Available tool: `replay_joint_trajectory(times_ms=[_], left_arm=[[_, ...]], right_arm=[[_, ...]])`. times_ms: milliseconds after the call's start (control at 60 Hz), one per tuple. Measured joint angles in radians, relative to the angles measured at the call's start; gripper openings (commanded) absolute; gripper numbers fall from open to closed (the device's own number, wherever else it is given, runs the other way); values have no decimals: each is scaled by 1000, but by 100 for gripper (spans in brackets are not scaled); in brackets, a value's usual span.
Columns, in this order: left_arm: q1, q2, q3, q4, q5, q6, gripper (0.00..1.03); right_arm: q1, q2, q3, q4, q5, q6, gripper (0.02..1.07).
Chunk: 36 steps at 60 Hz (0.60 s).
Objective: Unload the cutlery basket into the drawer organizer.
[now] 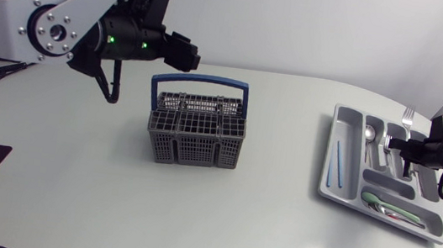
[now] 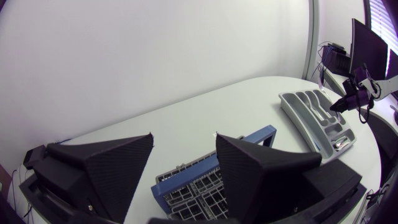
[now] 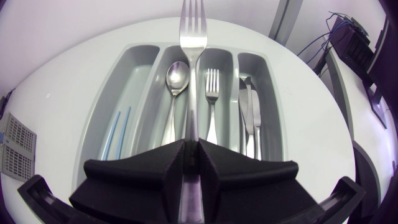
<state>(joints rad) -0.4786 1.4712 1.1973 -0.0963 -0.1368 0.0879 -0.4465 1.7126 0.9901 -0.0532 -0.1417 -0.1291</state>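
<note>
Grey cutlery basket (image 1: 193, 148) with a blue handle sits at centre frame on the white surface (image 1: 260, 222). The left pincer (image 1: 186, 53) hovers wide open just above it. At right, the right pincer (image 1: 405, 149) grips a fork (image 3: 192, 31) over the drawer organizer (image 1: 326, 172).

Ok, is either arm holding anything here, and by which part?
The right gripper holds a silver metal fork by its handle end, between its fingers, above the grey plastic drawer organizer. The left gripper is open, holding nothing.
</note>
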Motion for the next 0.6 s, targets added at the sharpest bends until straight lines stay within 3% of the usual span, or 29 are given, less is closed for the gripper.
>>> replay_joint_trajectory(times_ms=[600], left_arm=[[0,-51,-58,1,-34,3,91]], right_arm=[[-29,209,164,-34,27,9,8]])
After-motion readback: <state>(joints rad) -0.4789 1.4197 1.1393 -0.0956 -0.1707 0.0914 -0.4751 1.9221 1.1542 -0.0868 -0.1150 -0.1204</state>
